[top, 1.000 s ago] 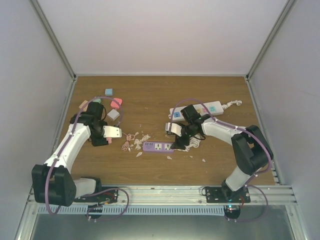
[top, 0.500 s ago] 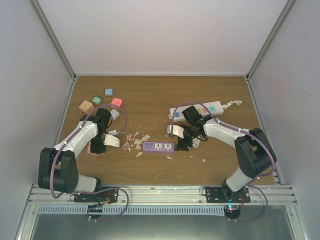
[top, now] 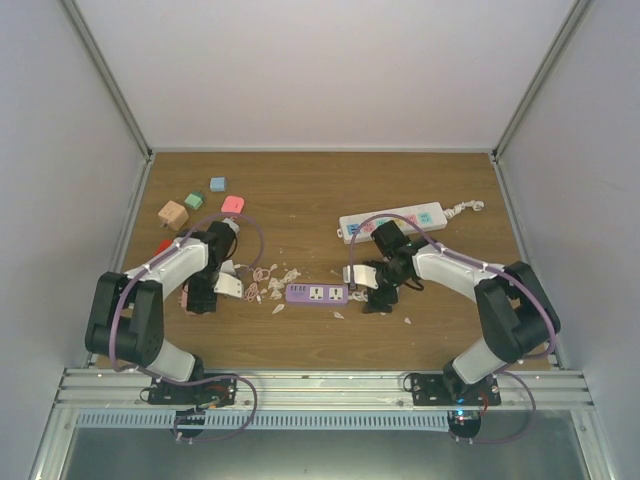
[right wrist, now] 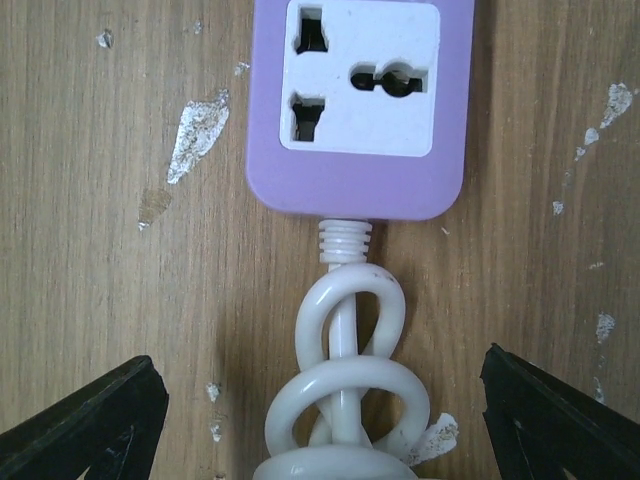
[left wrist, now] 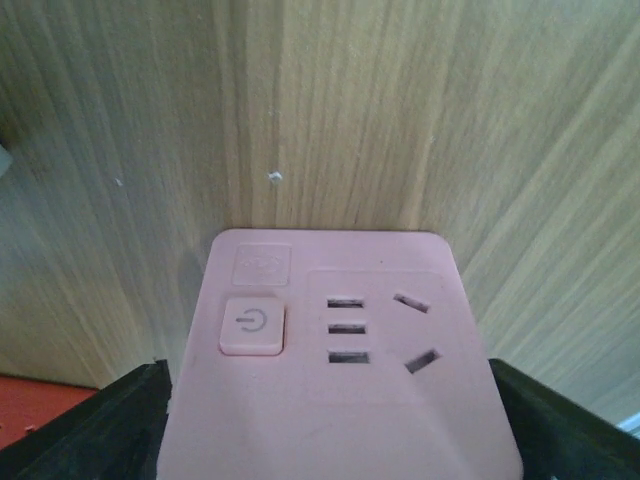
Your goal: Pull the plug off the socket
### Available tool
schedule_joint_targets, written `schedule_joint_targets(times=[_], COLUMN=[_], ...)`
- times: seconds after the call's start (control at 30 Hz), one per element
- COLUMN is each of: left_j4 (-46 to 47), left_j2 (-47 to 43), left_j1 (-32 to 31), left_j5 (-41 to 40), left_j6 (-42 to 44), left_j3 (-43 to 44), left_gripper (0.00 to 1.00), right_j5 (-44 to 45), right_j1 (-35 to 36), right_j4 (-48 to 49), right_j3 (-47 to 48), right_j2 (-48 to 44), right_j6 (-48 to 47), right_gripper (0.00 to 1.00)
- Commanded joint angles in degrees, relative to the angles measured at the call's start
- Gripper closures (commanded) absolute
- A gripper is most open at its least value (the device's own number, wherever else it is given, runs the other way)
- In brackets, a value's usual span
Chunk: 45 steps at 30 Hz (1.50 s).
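right gripper (right wrist: pixel 325 425) standing spread, straddling white cord (right wrist: pixel 345 390) | purple power strip (right wrist: pixel 355 190) lying just ahead, long axis running away from fingers (right wrist: pixel 90 425) | left gripper (left wrist: pixel 330 430) flanking pink socket (left wrist: pixel 330 330), grip indeterminate | plug not showing

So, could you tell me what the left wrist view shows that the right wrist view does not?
Only left wrist: a pink socket block with a power button, flanked by the left fingers; a grip can't be confirmed. Only right wrist: the purple power strip end and its knotted white cord, untouched between the wide-open right fingers. Both: the wooden table and empty outlets, no plug inserted.
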Motion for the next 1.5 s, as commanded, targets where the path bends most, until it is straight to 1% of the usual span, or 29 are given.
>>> schedule_joint_targets(times=[0.0, 0.07, 0.1, 0.23, 0.33, 0.47, 0.57, 0.67, 0.8, 0.97, 1.23, 1.47], left_j4=[0.3, 0.2, 0.3, 0.6, 0.6, 2.4, 4.5, 8.3, 12.4, 15.3, 13.7, 14.8], left_j2=[0.8, 0.5, 0.2, -1.0, -2.4, -3.9, -4.1, -4.3, -4.5, -4.3, -2.3, -2.1], left_j1=[-1.1, -1.3, -1.4, -1.3, -1.3, -1.2, -1.2, -1.2, -1.2, -1.3, -1.3, -1.2], left_j5=[0.8, 1.6, 2.0, 5.0, 7.3, 10.4, 12.2, 11.9, 13.5, 17.8, 27.6, 33.2], left_j6=[-1.4, -1.6, -1.6, -1.9, -1.2, -0.7, -0.9, -1.3, -2.8, -6.5, -13.5, -18.8], left_j3=[1.8, 2.9, 3.5, 7.1, 10.0, 14.1, 16.2, 16.2, 16.8, 18.9, 24.8, 26.3], left_gripper=[0.11, 0.02, 0.01, 0.01, 0.01, 0.01, 0.01, 0.01, 0.01, 0.01, 0.01, 0.01], right_j5=[0.9, 2.8, 4.0, 5.8, 5.8, 4.7, 4.8, 4.6, 5.1, 7.0, 8.5, 8.9], right_j1=[-0.8, -0.7, -0.8, -1.3, -2.8, -5.6, -8.4, -11.7, -16.2, -22.3, -34.0, -42.4], right_j4=[-1.0, 0.2, 0.6, 1.2, 0.9, 0.2, 0.2, -0.1, -0.4, -0.6, 0.4, 2.1], right_j3=[-0.2, -0.1, -0.1, 0.0, 0.0, -1.0, -2.3, -3.6, -6.6, -9.5, -9.6, -8.1], right_j2=[-0.9, 0.1, 0.8, 3.1, 4.3, 3.3, 2.0, 0.9, -1.6, -4.5, -5.2, -3.5], right_j6=[-3.3, -3.2, -3.1, -3.2, -2.4, -1.9, -2.7, -3.9, -7.0, -11.8, -19.1, -23.4], right_gripper=[0.13, 0.14, 0.15, 0.22, 0.31, 0.43, 0.50, 0.55, 0.57, 0.57, 0.57, 0.57])
